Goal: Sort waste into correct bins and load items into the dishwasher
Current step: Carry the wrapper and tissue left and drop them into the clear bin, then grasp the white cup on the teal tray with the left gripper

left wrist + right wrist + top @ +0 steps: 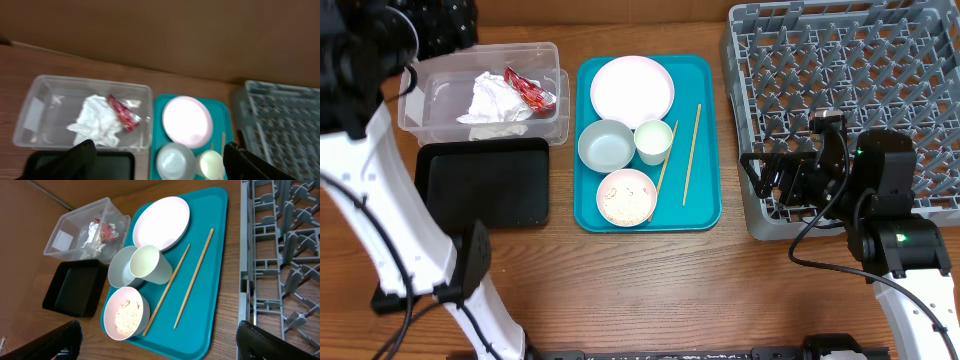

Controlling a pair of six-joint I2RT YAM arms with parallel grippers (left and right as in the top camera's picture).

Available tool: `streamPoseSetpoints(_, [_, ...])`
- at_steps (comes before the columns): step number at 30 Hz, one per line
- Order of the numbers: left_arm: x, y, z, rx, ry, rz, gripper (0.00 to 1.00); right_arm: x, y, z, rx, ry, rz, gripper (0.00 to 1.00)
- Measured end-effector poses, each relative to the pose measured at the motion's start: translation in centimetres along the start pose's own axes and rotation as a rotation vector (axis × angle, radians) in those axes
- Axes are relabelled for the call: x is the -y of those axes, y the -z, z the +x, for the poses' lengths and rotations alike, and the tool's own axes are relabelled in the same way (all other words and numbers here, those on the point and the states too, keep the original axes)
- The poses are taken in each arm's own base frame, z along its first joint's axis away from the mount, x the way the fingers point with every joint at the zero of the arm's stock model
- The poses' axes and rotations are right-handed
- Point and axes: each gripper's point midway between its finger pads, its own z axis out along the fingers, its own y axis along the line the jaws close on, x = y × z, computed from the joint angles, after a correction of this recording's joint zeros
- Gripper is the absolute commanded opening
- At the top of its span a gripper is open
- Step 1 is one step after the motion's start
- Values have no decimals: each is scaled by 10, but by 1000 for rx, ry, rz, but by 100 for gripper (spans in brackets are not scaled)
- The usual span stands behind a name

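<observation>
overhead: dish rack point(840, 60) fills the far right corner of the table, by far the biggest thing. teal tray point(705, 130) sits just left of it, mid-table. clear tub point(440, 110) is at far left, black tray point(485, 185) just in front of it on the near side.

right gripper point(770, 175) hangs over the rack's near-left corner, fingers spread wide, nothing between them. left gripper point(160, 146) reads in the left wrist view and at the overhead view's top-left edge: fingers far apart, empty, up above the tub and the teal tray.

on the teal tray:
- pink plate point(632, 90) at the far end
- grey-white bowl point(606, 146) in front of it, white cup point(653, 141) upright beside it; whether they touch i can't tell
- pinkish bowl point(626, 197) at the near end, rice grains point(126, 317) inside it
- two chopsticks: one point(691, 155) flat along the tray's right side, the other point(665, 160) running past the cup to the pinkish bowl's rim

in the tub: crumpled napkin point(495, 100), red wrapper point(530, 90) lying against its right edge.
</observation>
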Motion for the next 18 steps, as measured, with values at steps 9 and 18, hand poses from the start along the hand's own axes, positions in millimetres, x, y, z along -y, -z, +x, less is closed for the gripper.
streamPoseSetpoints(9, [56, -57, 92, -399, -41, 108, 82, 0, 0, 0, 0, -4, 0, 100])
streamPoseSetpoints(18, [88, -150, 174, -629, -161, 106, 79, 0, 0, 0, 0, -7, 0, 100])
